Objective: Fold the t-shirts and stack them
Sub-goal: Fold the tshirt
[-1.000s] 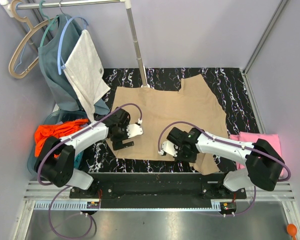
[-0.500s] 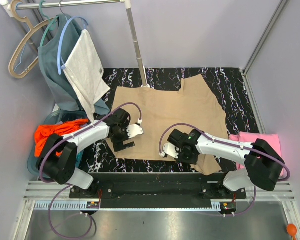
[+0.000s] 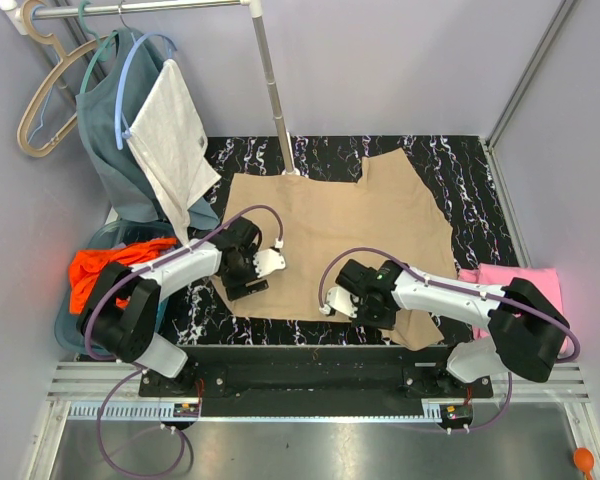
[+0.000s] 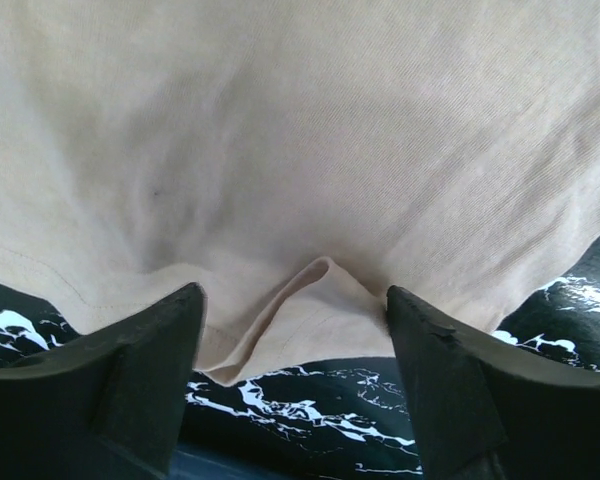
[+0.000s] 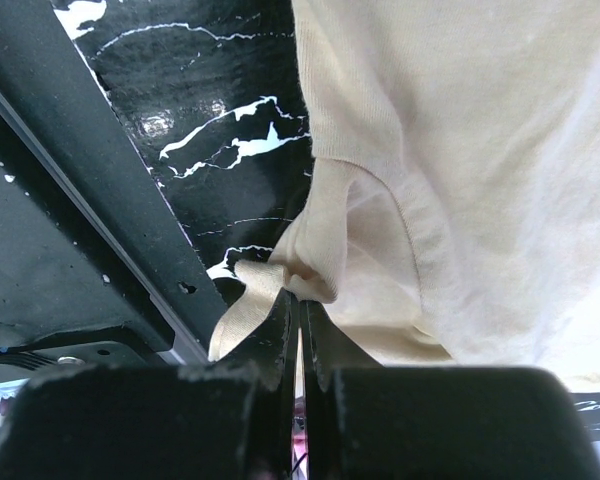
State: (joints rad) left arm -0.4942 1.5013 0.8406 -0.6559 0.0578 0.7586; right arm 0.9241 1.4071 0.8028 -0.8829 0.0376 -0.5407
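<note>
From above: tan t-shirt (image 3: pixel 340 235) spread flat on the marbled table (image 3: pixel 460 165), stretching away from both pincers toward the far side, its near hem directly under them. Left pincer (image 3: pixel 248 290) down at the hem's left corner, right pincer (image 3: pixel 330 305) down on the same hem, further along. Pink t-shirt (image 3: pixel 525 285) folded, well out past the right pincer's outer side. Orange t-shirt (image 3: pixel 105 270) bunched in a bin (image 3: pixel 75 325) outboard of the left pincer. Teal t-shirt (image 3: pixel 105 140) hung up, far beyond that same pincer.

From the left wrist: fingers (image 4: pixel 130 370) wide apart, straddling a small raised pucker in the tan hem, nothing gripped yet. Judged the step in hand: taking the near hem at two points for a first fold. Best done by lowering to tip contact with the table, then closing squarely on the pucker, so as to catch both cloth layers rather than the top one alone.

From the right wrist: fingers (image 5: pixel 280 345) shut tight, a bunch of tan hem pinched at the tips, bare table just off to one side. Worth leaving that grip alone until a firm left-side catch, then lifting both ends together, level and at equal pace, to avoid a skewed crease.
</note>
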